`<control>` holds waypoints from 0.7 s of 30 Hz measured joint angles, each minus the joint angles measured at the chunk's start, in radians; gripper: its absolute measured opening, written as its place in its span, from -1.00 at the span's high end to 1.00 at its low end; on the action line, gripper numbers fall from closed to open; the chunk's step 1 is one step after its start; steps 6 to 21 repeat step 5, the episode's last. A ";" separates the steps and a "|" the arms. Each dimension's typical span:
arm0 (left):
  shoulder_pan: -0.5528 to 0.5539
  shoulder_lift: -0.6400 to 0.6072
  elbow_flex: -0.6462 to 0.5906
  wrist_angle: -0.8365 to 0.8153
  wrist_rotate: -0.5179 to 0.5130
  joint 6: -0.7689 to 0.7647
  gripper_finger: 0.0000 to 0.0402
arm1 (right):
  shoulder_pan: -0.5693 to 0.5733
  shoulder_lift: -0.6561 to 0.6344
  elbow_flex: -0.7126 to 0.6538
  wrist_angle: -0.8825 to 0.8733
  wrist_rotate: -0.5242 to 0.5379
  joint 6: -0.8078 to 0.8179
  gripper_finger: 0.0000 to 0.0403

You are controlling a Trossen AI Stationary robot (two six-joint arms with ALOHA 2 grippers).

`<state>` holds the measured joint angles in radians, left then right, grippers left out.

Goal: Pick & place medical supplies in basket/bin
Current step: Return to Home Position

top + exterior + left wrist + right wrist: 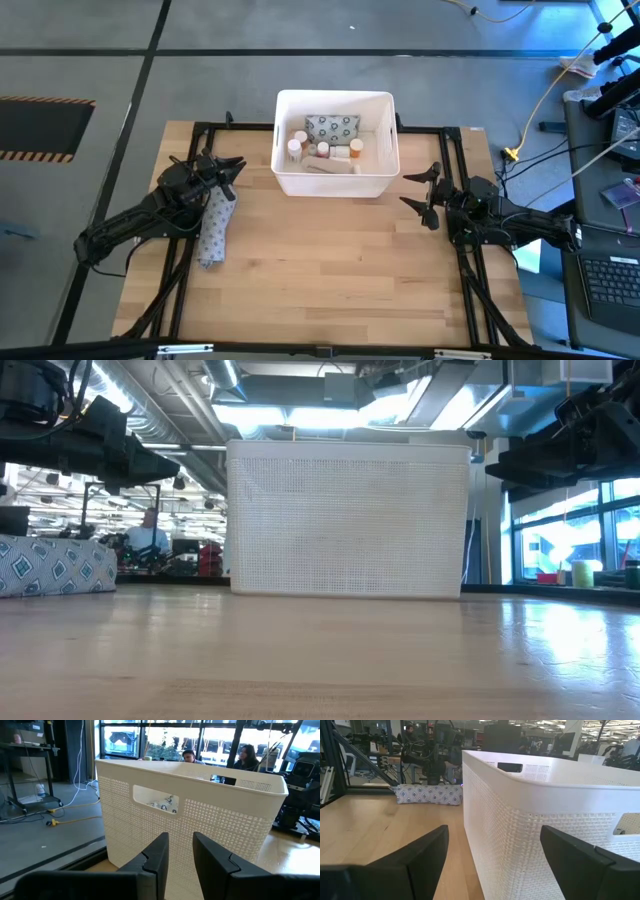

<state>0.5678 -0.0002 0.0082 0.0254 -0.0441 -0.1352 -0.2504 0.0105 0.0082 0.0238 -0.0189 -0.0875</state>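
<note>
The white basket (336, 183) stands at the middle of the table's far side. Inside it lie a patterned grey-white packet (332, 127), small orange and white bottles with white caps (356, 150) and a white tube (325, 168). A second patterned packet (215, 228) lies flat on the wood at the left, partly beneath my left arm. My left gripper (235, 170) hovers level to the basket's left, its fingers (159, 855) a narrow gap apart with nothing between them. My right gripper (420, 195) hovers level to the basket's right, wide open and empty.
Black frame rails (455, 130) run around the basket and down both table sides. Bare wood (330, 270) stretches from the basket to the near edge. People sit in the room beyond (245, 755).
</note>
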 joint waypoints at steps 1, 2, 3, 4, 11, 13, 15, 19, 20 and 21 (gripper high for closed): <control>0.000 0.000 0.000 0.000 0.000 0.000 0.59 | 0.000 0.000 0.000 0.000 0.000 0.000 -0.57; 0.000 0.000 0.000 0.000 0.000 0.000 0.59 | 0.000 0.000 0.000 0.000 0.000 0.000 -0.57; 0.000 0.000 0.000 0.000 0.000 0.000 0.59 | 0.000 0.000 0.000 0.000 0.000 0.000 -0.57; 0.000 0.000 0.000 0.000 0.000 0.000 0.59 | 0.000 0.000 0.000 0.000 0.000 0.000 -0.57; 0.000 0.000 0.000 0.000 0.000 0.000 0.59 | 0.000 0.000 0.000 0.000 0.000 0.000 -0.57; 0.000 0.000 0.000 0.000 0.000 0.000 0.59 | 0.000 0.000 0.000 0.000 0.000 0.000 -0.57; 0.000 0.000 0.000 0.000 0.000 0.000 0.59 | 0.000 0.000 0.000 0.000 0.000 0.000 -0.57; 0.000 0.000 0.000 0.000 0.000 0.000 0.59 | 0.000 0.000 0.000 0.000 0.000 0.000 -0.57; 0.000 0.000 0.000 0.000 0.000 0.000 0.59 | 0.000 0.000 0.000 0.000 0.000 0.000 -0.57; 0.000 0.000 0.000 0.000 0.000 0.000 0.59 | 0.000 0.000 0.000 0.000 0.000 0.000 -0.57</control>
